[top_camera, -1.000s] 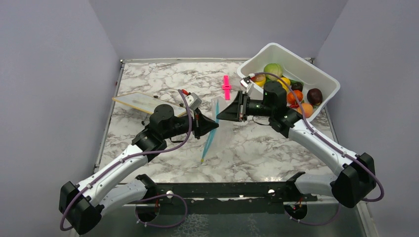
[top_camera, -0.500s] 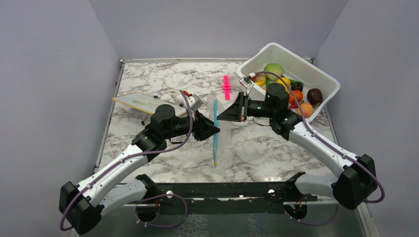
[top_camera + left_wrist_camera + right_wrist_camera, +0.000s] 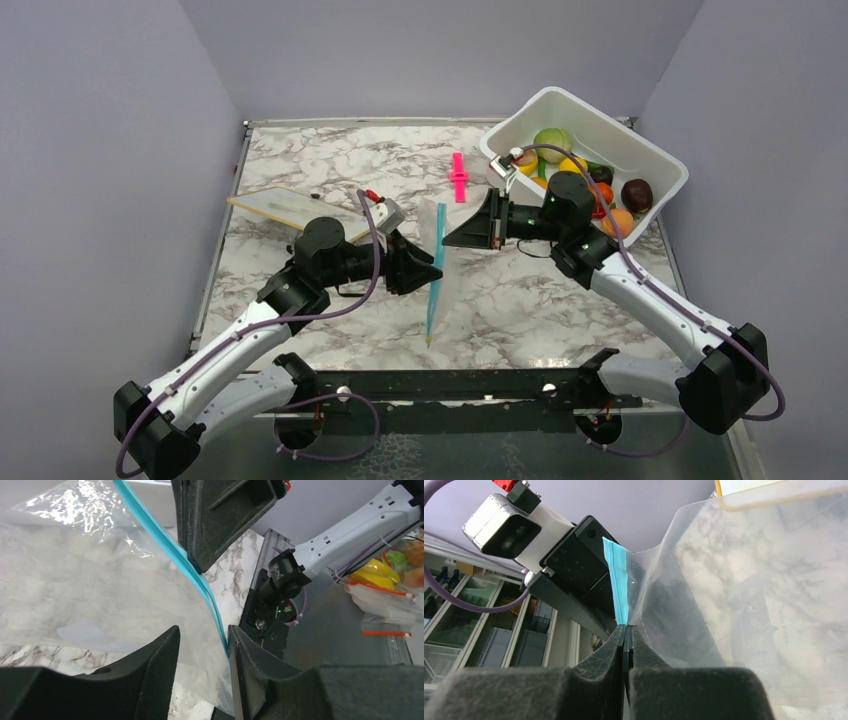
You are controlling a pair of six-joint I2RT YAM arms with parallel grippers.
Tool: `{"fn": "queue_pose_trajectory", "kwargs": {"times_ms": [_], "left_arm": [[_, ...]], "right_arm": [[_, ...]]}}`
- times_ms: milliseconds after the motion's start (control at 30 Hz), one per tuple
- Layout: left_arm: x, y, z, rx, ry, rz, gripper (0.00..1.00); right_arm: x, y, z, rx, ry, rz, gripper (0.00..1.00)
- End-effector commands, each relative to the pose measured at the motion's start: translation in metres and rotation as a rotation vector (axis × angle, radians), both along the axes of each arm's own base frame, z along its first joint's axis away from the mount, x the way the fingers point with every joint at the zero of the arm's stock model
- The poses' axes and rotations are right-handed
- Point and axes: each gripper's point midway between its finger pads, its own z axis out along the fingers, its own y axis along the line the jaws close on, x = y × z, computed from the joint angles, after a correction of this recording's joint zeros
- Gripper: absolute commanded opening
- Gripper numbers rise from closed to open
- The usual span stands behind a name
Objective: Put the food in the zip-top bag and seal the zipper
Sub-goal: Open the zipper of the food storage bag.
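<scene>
Marble-patterned white and grey covers the table (image 3: 320, 160), which sits boxed in by plain matte lavender walls (image 3: 120, 150). Over its middle the zip-top bag (image 3: 450, 275) stands on edge, thin crinkly clear film that catches the light. Its zipper (image 3: 435, 275), a narrow teal strip, runs from far to near. The right gripper (image 3: 447, 240) has its black, rough-textured jaws pressed tight together on that strip near its far end, the pinch plain in the right wrist view (image 3: 625, 630). The left gripper (image 3: 435, 262) faces it from the other side with its jaws apart. In the left wrist view (image 3: 202, 645) the film lies between its fingers and the teal strip passes just beside one of them. I cannot tell whether it touches.

The food is in a glossy white plastic tub (image 3: 640, 150) tilted at the far right corner: a green ball (image 3: 552, 140), a dark brown piece (image 3: 636, 192), an orange one (image 3: 618, 220) and yellow bits. A bright pink clip (image 3: 459, 177) lies beyond the bag, and a flat pale yellowish board (image 3: 285, 208) rests at the left.
</scene>
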Motion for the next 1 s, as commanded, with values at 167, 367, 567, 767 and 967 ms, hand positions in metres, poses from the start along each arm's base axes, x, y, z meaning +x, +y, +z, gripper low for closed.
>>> {"fn": "queue_pose_trajectory", "kwargs": {"times_ms": [167,367,567,767,967], "left_arm": [[-0.027,-0.010,0.009,-0.113,-0.028,-0.169,0.00],[-0.038,-0.008,0.020,-0.141,-0.051,-0.211,0.00],[-0.044,-0.006,0.021,-0.154,-0.072,-0.236,0.00],[-0.034,-0.003,0.017,-0.104,-0.081,-0.181,0.00],[-0.007,0.006,0.006,-0.005,-0.112,-0.025,0.00]], "right_arm": [[-0.010,-0.002,0.017,0.054,-0.053,0.027,0.01],[-0.007,-0.002,0.008,0.039,-0.046,0.016,0.01],[-0.003,0.000,-0.009,-0.003,-0.040,0.018,0.01],[-0.009,-0.005,0.000,-0.009,-0.100,0.019,0.01],[-0.013,-0.014,0.003,-0.048,-0.167,-0.006,0.01]]}}
